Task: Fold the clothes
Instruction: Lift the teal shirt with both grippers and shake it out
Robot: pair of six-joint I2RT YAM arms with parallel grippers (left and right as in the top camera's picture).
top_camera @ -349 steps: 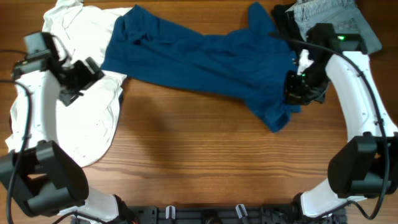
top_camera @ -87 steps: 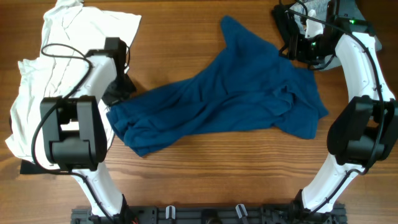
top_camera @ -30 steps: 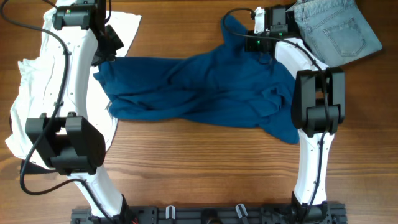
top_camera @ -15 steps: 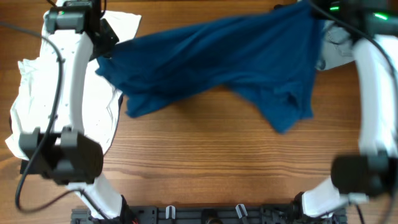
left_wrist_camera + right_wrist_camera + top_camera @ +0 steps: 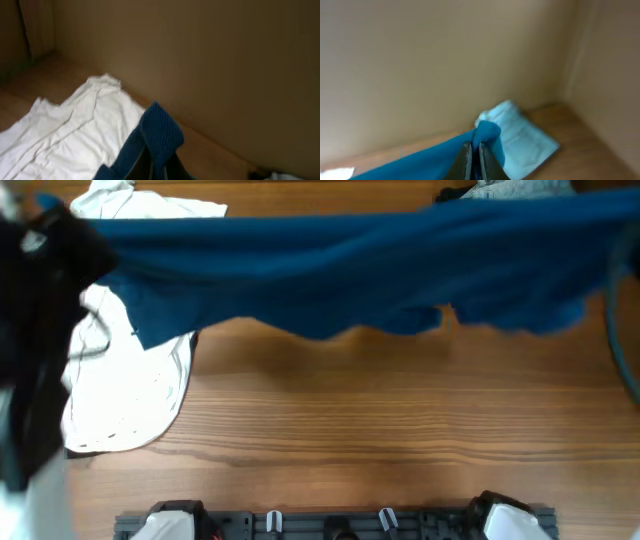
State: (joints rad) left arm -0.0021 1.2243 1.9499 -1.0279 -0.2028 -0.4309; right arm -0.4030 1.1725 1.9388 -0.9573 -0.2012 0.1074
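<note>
The dark teal-blue T-shirt (image 5: pixel 340 270) hangs in the air, stretched wide across the back of the table, its lower edge drooping. My left gripper (image 5: pixel 156 160) is shut on one bunched corner of it (image 5: pixel 161 131), high above the white shirt (image 5: pixel 65 127). At the other end my right gripper (image 5: pixel 475 151) is shut on the opposite corner (image 5: pixel 485 132), above the light-blue jeans (image 5: pixel 520 132). In the overhead view the left arm (image 5: pixel 35 330) is a dark blur close to the camera. The right gripper itself is out of frame there.
The white shirt (image 5: pixel 130 380) lies spread at the table's left side. Slivers of the jeans (image 5: pixel 520 188) and a black garment (image 5: pixel 452 195) show at the back right, mostly covered by the raised T-shirt. Brown wood tabletop (image 5: pixel 350 430) fills the front half.
Both arms have risen and spread apart, lifting the blue T-shirt off the table and pulling it taut across the whole width. The left arm now looms near the overhead camera.
</note>
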